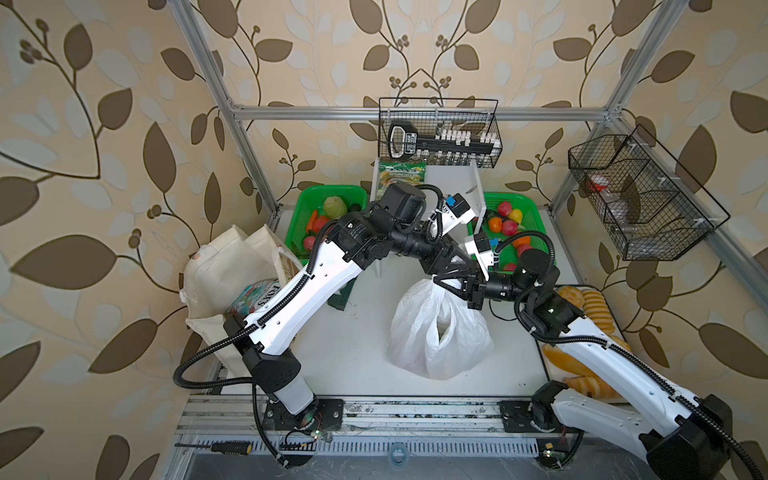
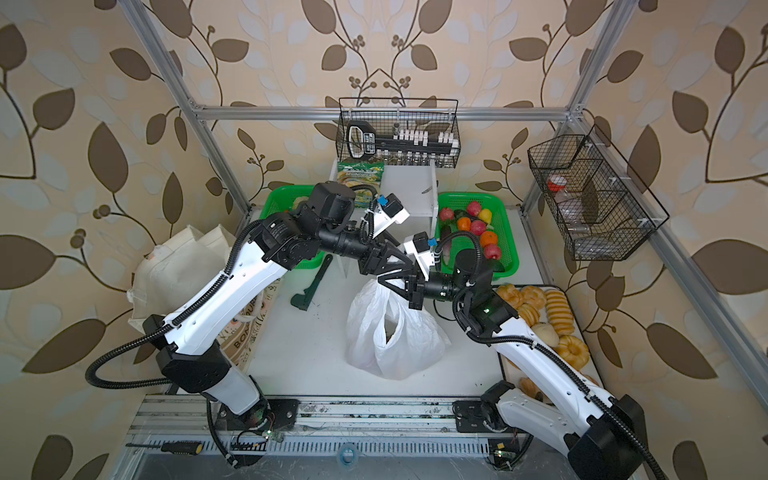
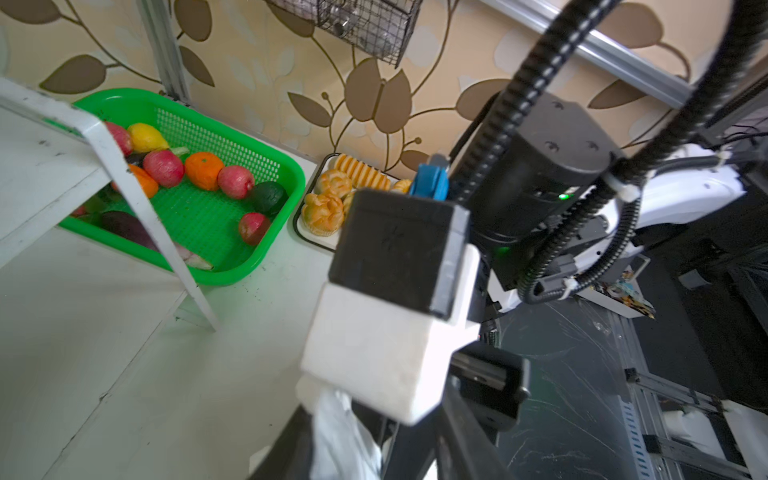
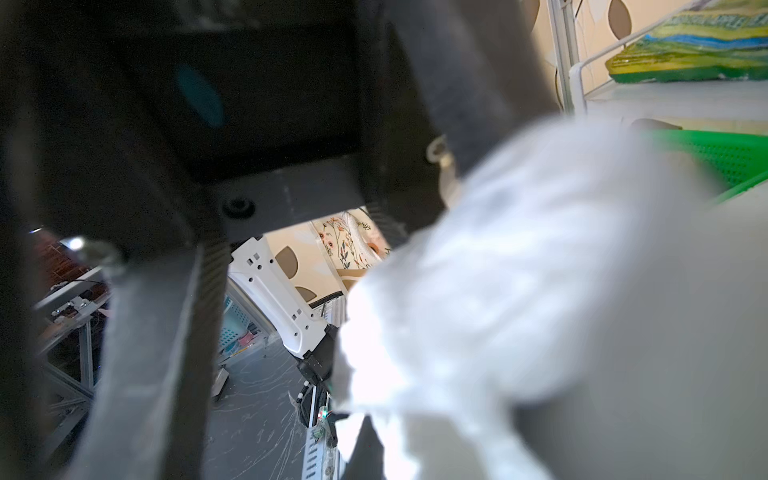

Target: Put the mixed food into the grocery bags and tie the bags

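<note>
Top views both showed the thin, crinkly white plastic carrier bag [image 1: 440,336] standing on the white tabletop [image 1: 353,332] in the middle of the scene. Its top was gathered into a narrow neck that rose to where the two grippers met. The right gripper [image 1: 440,282] came in from the right, its jaws pinched fully together on that bunched neck. The left gripper [image 1: 459,269] crossed just above it from the left. In the left wrist view its dark fingers [image 3: 286,453] stood partly apart with a strip of the white plastic between them; whether they touched it could not be told. The right wrist view was largely filled by blurred white plastic close to the lens. Through the bag's gaping side something pale showed, too dim to name.

At the left edge of the table the large cream canvas tote [image 1: 220,266] stood open. The blue-red "FOX'S" candy packet [image 1: 254,297] lay in its mouth, partly hidden behind the left arm [image 1: 299,299]. Yellow-orange toy fruits [image 3: 203,170] lay among red ones in the green plastic mesh basket [image 3: 232,124] at the back right, well apart from both bags. Along the right edge sat golden bread loaves [image 1: 594,307], and a green-yellow snack packet [image 1: 401,174] lay on the white shelf [image 1: 453,178] at the back.
</note>
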Controlling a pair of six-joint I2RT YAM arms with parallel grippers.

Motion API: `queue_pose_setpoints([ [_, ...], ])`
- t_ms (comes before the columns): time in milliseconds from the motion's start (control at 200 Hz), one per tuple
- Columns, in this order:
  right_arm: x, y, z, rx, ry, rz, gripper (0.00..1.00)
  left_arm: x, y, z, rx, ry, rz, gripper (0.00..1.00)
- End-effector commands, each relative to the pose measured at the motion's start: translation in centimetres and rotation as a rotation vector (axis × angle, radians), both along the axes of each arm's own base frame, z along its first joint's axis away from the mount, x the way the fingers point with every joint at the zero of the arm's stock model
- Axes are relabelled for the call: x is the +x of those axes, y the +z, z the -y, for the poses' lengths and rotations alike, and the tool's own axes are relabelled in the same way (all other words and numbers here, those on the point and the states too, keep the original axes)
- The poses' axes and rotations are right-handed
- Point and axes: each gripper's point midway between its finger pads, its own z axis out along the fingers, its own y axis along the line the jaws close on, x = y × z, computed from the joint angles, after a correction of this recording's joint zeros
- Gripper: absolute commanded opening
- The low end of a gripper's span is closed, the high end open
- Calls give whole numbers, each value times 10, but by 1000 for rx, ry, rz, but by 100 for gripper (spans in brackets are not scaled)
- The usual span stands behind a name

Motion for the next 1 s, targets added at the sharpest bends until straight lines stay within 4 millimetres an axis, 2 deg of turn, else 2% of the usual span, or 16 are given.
queue_pose_setpoints([
  [0,4,-6,1,7,-13,-20,2,4,37,-21,-64,105,124,63],
  [85,6,-8,2,5,-22,-26,2,6,43,-28,-83,146,145,77],
  [140,7,-10,2,3,-28,-30,2,8,47,-32,-98,185,155,82],
  [210,7,-10,2,3,-29,-30,2,20,47,-38,-105,268,149,83],
  [235,7,-11,3,2,-29,-31,2,18,59,-49,-137,307,155,83],
  [310,6,-10,3,3,-29,-26,2,34,58,-63,-170,420,101,83],
  [440,5,-9,4,4,-30,-20,2,56,35,-79,-178,540,-21,79],
  [660,3,-7,5,12,-30,-16,3,47,3,-69,-128,471,-127,76],
  [755,3,-7,5,14,-35,-22,4,49,-8,-67,-111,475,-151,64],
  [830,6,-11,7,7,-56,-42,5,48,-10,-64,-124,465,-165,42],
  [945,16,-21,12,-12,-120,-87,8,52,-18,-72,-128,524,-164,1],
  [995,22,-25,16,-8,-153,-113,8,52,-21,-77,-133,556,-166,0],
])
